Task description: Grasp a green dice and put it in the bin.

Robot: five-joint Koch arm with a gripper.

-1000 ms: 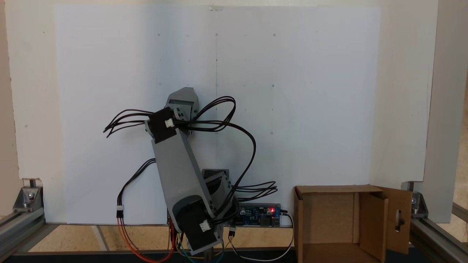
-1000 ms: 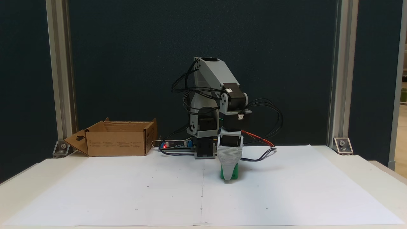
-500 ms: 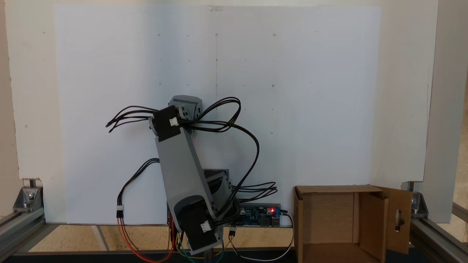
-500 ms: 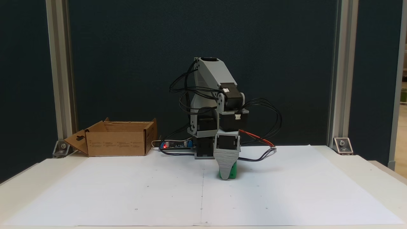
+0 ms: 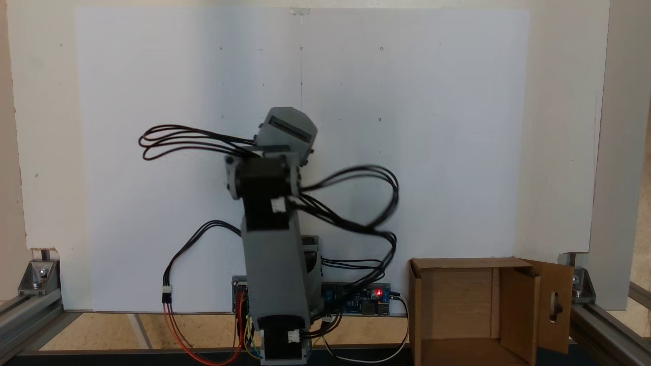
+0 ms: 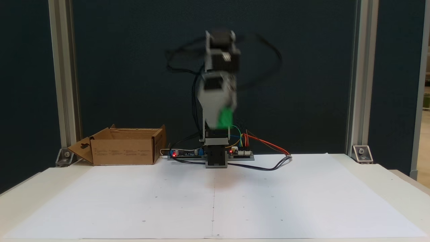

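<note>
From my seat the front-facing fixed view reads, left to right: the bin [image 6: 125,147] sits on the table [image 6: 386,178] at the far left of the white paper sheet [image 6: 215,198], well to the left of the jaws and well below them. It rests on its base with its opening up, one flap with a slot cutout hanging out at its left side. Next comes the controller board [image 6: 186,153] with a red light, just left of the arm's base, also beneath the jaws. Then the gripper [image 6: 218,122] itself, raised high above the paper and blurred by motion. The green dice [image 6: 225,117] shows as a green smear at the right side of the grey jaw, lifted clear of the table. I read the jaws as closed on it, though the blur hides the exact contact. Coloured wires [image 6: 265,144] trail down to the right of the jaws, toward the paper.

In the fixed view from above, I see the arm [image 5: 274,254] reaching up the sheet, its grey gripper housing at the top, and the bin [image 5: 488,310] at the lower right with its cutout flap on the right. I cannot make out the jaws or the dice there.
</note>
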